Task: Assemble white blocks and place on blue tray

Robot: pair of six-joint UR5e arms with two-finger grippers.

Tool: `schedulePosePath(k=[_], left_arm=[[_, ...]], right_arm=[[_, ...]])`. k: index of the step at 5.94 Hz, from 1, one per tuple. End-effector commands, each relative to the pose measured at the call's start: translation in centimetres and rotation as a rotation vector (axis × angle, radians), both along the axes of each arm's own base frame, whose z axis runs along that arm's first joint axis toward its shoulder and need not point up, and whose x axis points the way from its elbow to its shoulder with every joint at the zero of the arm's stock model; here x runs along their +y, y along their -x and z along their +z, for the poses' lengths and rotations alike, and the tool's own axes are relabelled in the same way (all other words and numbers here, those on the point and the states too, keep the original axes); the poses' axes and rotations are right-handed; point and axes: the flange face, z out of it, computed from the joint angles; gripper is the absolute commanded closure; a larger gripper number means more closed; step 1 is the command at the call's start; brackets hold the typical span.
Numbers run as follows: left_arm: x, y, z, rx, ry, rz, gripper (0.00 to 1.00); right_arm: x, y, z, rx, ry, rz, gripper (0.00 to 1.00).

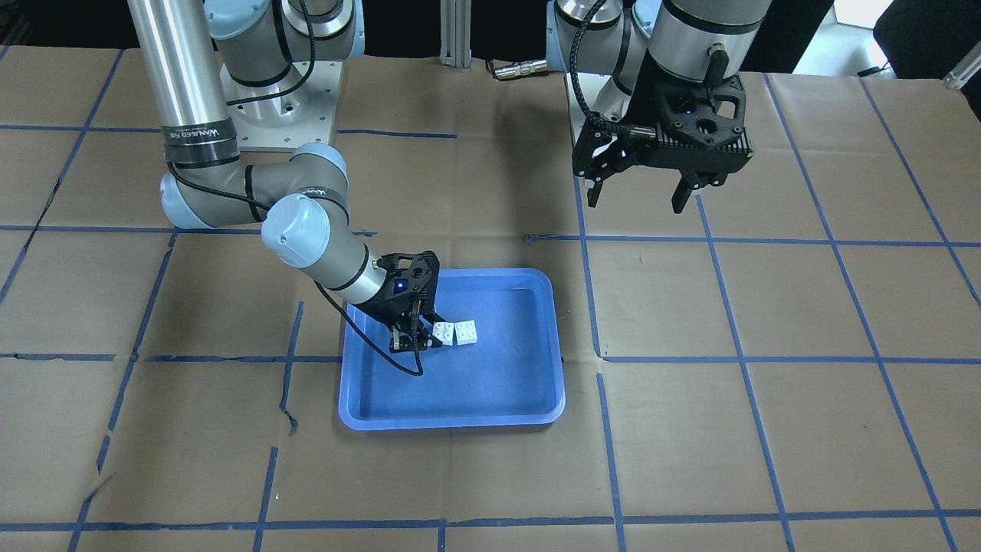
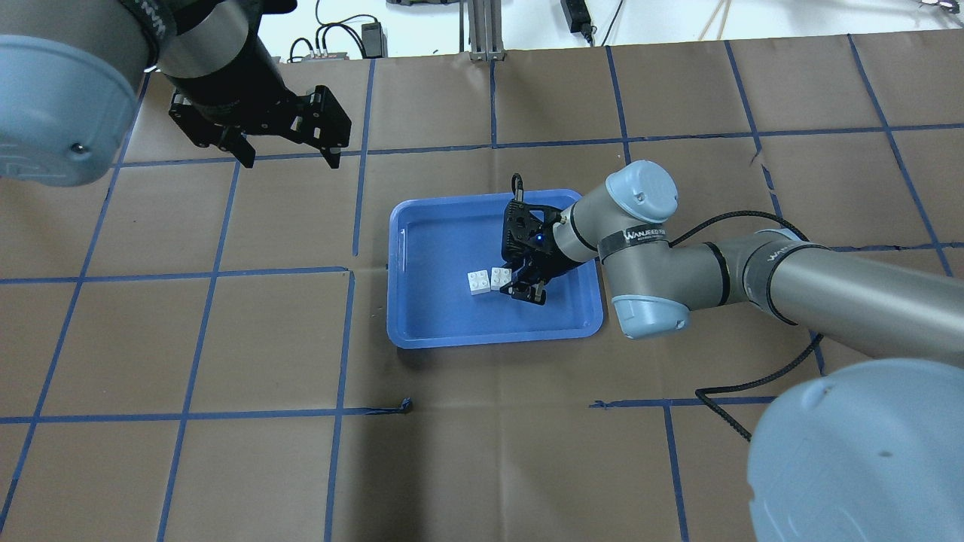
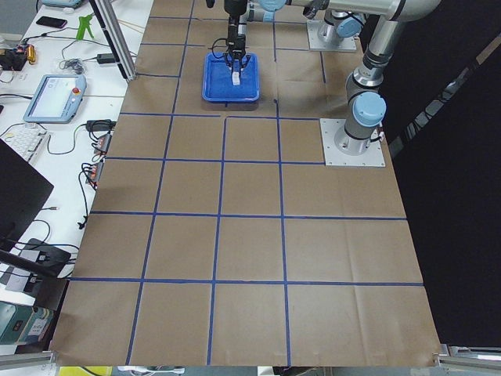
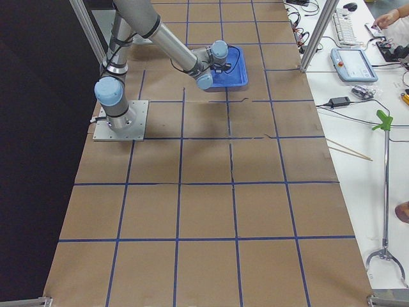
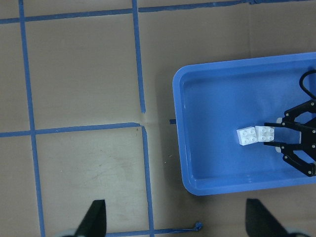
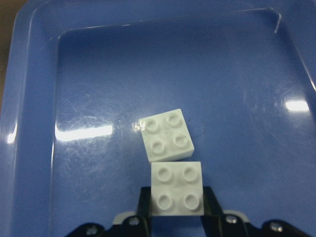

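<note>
- My right pincer (image 6: 177,207) is reaching low into the blue tray (image 2: 493,340), and it is working right at the two white blocks (image 1: 466,332).
- Both blocks are lying on the tray floor with their studs facing up, roughly mid-tray.
- They are sitting side by side rather than stacked, and they are touching.
- My right fingers (image 6: 210,203) are pressing against the two opposite sides of the nearer white block (image 6: 177,190), so that pincer is gripping it.
- The gripped block is sitting flat on the tray, not lifted.
- The other white block (image 6: 166,134) is lying just beyond it, turned at a slight angle, with one edge meeting the gripped one.
- Nothing is holding that second block; it is resting free on the blue floor.
- My left pincer (image 1: 636,204) is hanging above the brown bench (image 1: 766,422), well apart from the tray.
- Its jaws are standing wide apart and carrying nothing.
- From the left wrist camera I am looking down on the tray's near corner, with both blocks and my right pincer showing inside it.
- The tray itself is lying flat on the bench among the blue tape lines (image 2: 218,275).
</note>
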Motion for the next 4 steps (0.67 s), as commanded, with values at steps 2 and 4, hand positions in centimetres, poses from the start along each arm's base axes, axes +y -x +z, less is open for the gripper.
schedulePosePath(k=[2, 4], left_arm=[[0.03, 0.01, 0.10, 0.002, 0.002, 0.001, 0.02], [0.04, -0.01, 0.02, 0.000, 0.001, 0.001, 0.02]], right_arm=[[0.26, -0.50, -0.08, 0.002, -0.001, 0.011, 0.64], [0.40, -0.99, 0.01, 0.000, 0.013, 0.020, 0.64]])
